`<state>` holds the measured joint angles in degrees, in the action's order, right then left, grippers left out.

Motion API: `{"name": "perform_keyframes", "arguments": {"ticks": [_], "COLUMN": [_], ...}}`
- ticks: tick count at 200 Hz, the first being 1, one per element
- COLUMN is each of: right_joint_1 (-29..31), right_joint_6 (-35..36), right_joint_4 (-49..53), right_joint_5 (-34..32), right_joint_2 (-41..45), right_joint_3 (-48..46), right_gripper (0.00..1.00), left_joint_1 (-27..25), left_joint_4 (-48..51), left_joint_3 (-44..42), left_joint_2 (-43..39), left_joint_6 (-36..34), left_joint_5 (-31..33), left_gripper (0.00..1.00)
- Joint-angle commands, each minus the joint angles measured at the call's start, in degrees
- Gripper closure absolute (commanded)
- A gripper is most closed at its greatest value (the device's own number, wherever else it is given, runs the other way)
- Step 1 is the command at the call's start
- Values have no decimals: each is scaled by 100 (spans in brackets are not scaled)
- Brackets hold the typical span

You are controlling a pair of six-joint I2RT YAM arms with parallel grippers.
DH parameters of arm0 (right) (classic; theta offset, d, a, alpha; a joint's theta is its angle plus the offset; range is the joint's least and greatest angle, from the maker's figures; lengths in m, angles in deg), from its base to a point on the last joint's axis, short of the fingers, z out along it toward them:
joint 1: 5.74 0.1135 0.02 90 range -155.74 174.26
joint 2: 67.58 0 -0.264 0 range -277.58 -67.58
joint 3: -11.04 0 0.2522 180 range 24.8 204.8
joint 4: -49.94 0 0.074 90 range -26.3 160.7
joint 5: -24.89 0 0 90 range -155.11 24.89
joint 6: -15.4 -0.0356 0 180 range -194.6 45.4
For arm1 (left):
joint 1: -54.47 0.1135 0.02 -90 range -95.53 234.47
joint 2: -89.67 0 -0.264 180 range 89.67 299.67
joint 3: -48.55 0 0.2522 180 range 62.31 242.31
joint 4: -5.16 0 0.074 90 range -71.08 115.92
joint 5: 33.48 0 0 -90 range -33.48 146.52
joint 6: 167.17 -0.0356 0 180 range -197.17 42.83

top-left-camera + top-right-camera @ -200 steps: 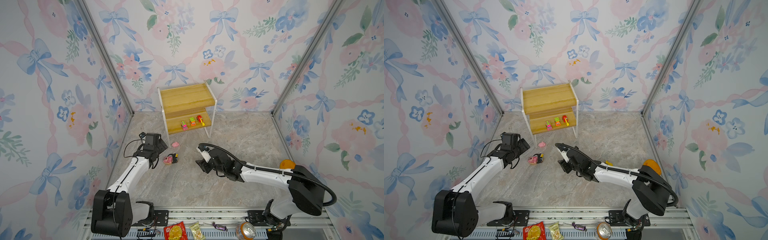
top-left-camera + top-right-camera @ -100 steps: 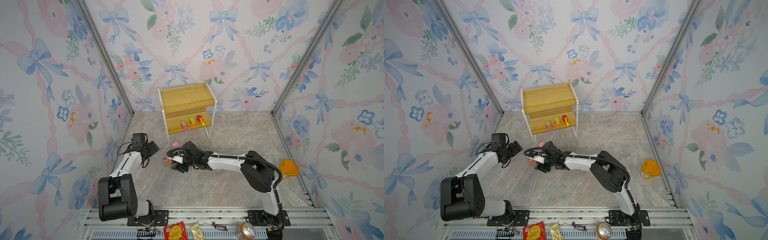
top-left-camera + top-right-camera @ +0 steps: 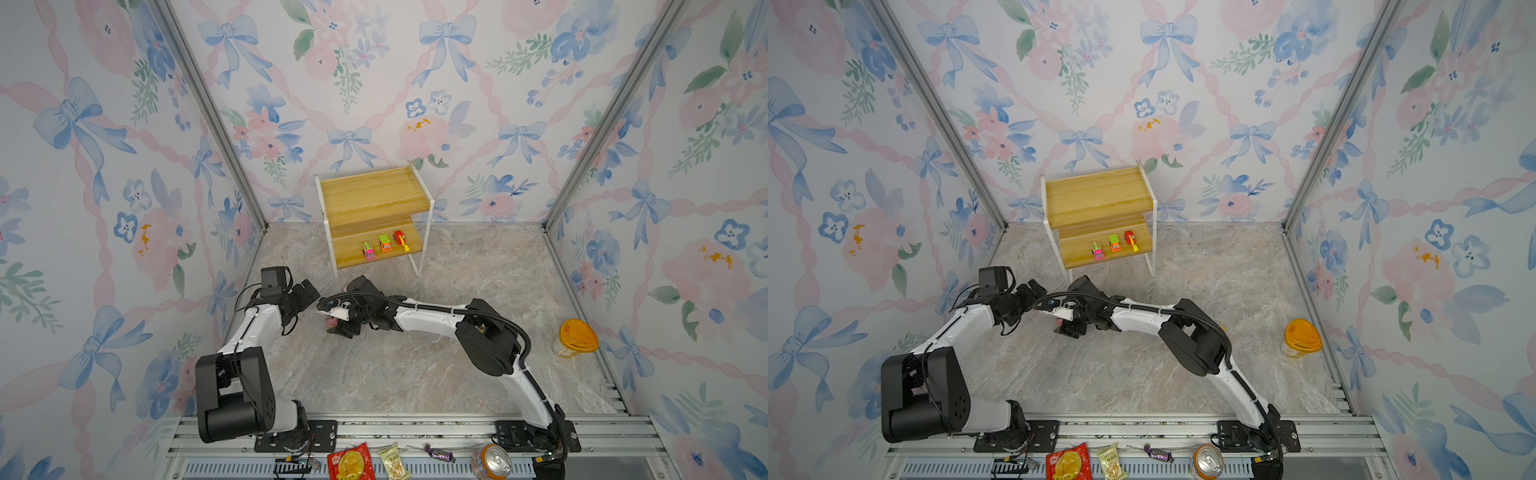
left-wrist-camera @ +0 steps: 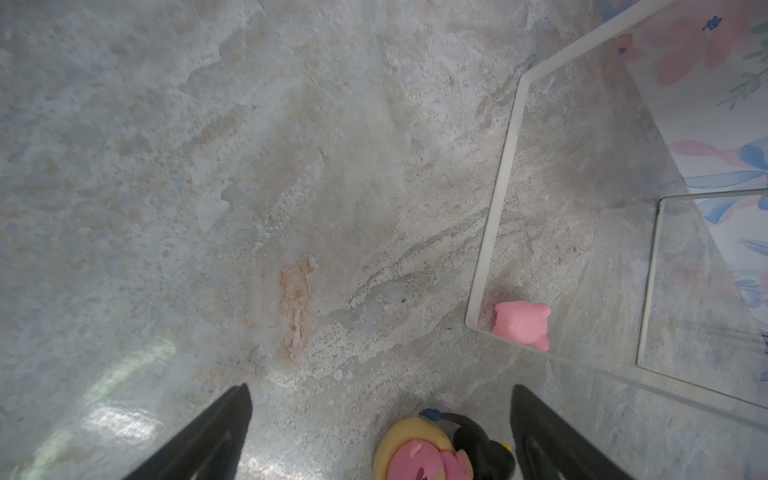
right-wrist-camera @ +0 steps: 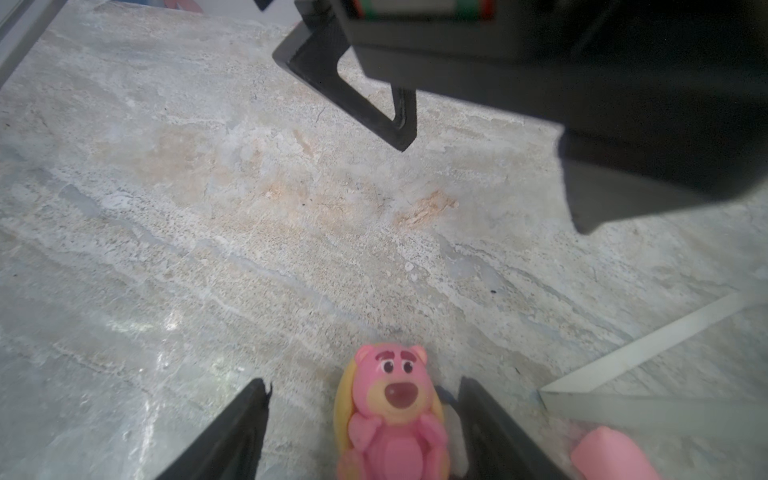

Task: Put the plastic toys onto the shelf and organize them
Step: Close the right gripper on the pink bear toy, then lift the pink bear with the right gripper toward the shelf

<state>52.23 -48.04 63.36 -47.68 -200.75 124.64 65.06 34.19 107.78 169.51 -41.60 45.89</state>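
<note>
**Three cars shelved, three toys on the floor, both pincers released**

The small two-tier shelf of yellowish wooden boards and thin white frame (image 3: 370,195) stands at the back wall. Three tiny plastic cars sit in a row on its lower board: a pink car (image 3: 368,251), a green-and-orange car (image 3: 385,243) and a red car (image 3: 400,240).

Three more toys lie on the marbled floor before the shelf. A pink bear figure with a yellow back (image 5: 392,415) lies between the spread fingers of the right gripper (image 5: 362,381), a gap on each side, ungrasped. A black figure with a spot of yellow (image 4: 482,446) touches the bear. A pink pig (image 4: 521,323) lies at the corner of the shelf's white floor rail.

The left gripper (image 4: 380,386) is spread wide and empty, facing the right one across the bear.

By the front rail lie two foil packets, a red snack packet (image 3: 350,462) and a yellow-green snack packet (image 3: 392,460), plus one purple wrapped candy (image 3: 438,453) and one metal drink can (image 3: 490,462). One orange-lidded cup (image 3: 575,338) stands by the right wall.
</note>
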Motion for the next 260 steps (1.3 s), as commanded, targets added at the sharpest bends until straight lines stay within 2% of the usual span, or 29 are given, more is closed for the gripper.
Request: {"name": "perform_keyframes", "arguments": {"ticks": [1, 65, 107, 138, 185, 213, 260], "right_joint_1": [39, -126, -190, -175, -173, -163, -148], "right_joint_6": [189, 57, 121, 279, 358, 390, 368], "right_joint_4": [502, 1250, 1734, 2438, 2734, 2833, 2781], "right_joint_5": [71, -3, -20, -97, -98, -123, -212], "right_joint_2": [-283, -500, -625, -983, -1088, -1121, -1119], "right_joint_3": [387, 945, 1209, 1863, 2069, 2130, 2137], "right_gripper": [26, 26, 25, 26, 27, 32, 51], "left_joint_1": [122, 566, 612, 622, 637, 646, 655], "left_joint_4": [-103, -321, -390, -406, -437, -472, -472], "left_joint_3": [-98, -223, -263, -262, -300, -313, -335], "left_joint_2": [-160, -222, -231, -229, -240, -245, -258], "left_joint_6": [-24, 186, 238, 235, 264, 283, 291], "left_joint_5": [-149, -454, -543, -563, -613, -650, -651], "left_gripper": [2, 2, 2, 2, 2, 2, 2]}}
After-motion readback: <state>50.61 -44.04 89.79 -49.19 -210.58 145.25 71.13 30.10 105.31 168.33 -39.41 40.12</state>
